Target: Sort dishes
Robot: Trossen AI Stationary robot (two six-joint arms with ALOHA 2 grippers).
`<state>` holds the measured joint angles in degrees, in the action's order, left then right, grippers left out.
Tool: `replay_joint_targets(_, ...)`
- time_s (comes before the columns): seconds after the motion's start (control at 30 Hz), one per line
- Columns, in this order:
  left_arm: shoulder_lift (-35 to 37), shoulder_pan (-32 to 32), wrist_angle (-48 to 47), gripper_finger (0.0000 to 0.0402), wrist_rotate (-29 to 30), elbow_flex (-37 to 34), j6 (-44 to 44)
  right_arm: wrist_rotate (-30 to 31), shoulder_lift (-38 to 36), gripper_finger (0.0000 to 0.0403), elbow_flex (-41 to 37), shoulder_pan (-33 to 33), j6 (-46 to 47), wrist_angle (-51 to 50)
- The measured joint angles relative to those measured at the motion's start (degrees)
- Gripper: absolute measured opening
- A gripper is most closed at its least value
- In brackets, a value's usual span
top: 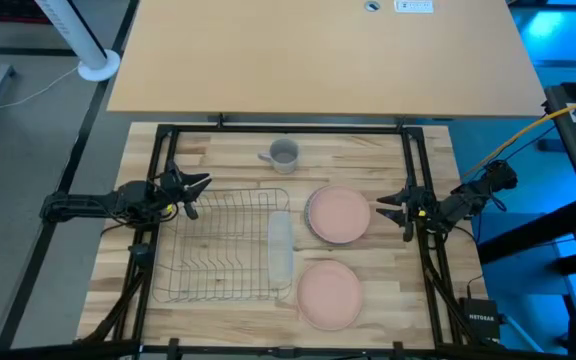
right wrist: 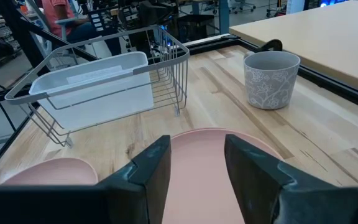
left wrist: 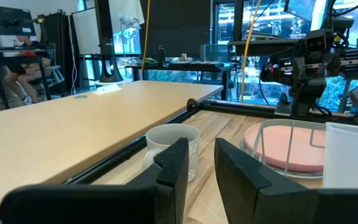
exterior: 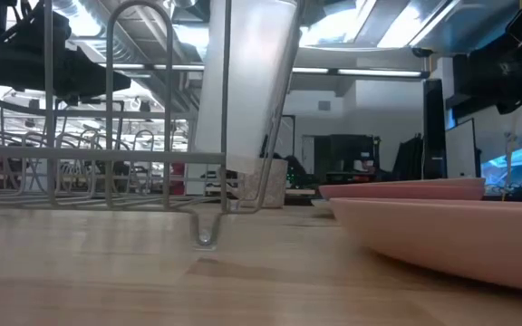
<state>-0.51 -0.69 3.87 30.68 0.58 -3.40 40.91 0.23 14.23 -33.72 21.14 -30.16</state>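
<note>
Two salmon-pink plates lie flat on the wooden table to the right of the wire rack: a far plate and a near plate. The far plate rests on something with a pale rim; no patterned face shows. My left gripper is open and empty over the rack's far left corner, pointing toward the mug. My right gripper is open and empty just right of the far plate, above the table, pointing at it.
A grey patterned mug stands beyond the rack and plates. A white plastic caddy hangs on the rack's right side. A black frame borders the table. A second tabletop lies beyond the far edge.
</note>
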Motion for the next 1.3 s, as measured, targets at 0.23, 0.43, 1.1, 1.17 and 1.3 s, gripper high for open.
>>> replay_joint_targets(0.23, 0.0, 0.0, 0.0, 0.0070, 0.0, 0.0, 0.0, 0.0, 0.0, 0.0156, 0.0, 0.0, 0.0, 0.0)
replay_joint_targets(0.43, 0.0, 0.0, 0.0, 0.0070, 0.0, 0.0, 0.0, -0.4, 0.0, 0.0156, 0.0, 0.0, 3.9, 2.3)
replay_joint_targets(1.1, 0.0, 0.0, 0.0, 0.0070, 0.0, 0.0, 0.0, -7.5, 15.1, 0.0156, 0.0, 0.0, 7.1, 35.6)
replay_joint_targets(1.17, 0.0, 0.0, 0.0, 0.0070, 0.0, 0.0, 0.0, -7.7, 19.7, 0.0156, 0.0, 0.0, 7.1, 37.6)
replay_joint_targets(1.3, 0.0, 0.0, 0.0, 0.0070, 0.0, 0.0, 0.0, -8.7, 28.1, 0.0156, 0.5, 0.0, 8.3, 39.4)
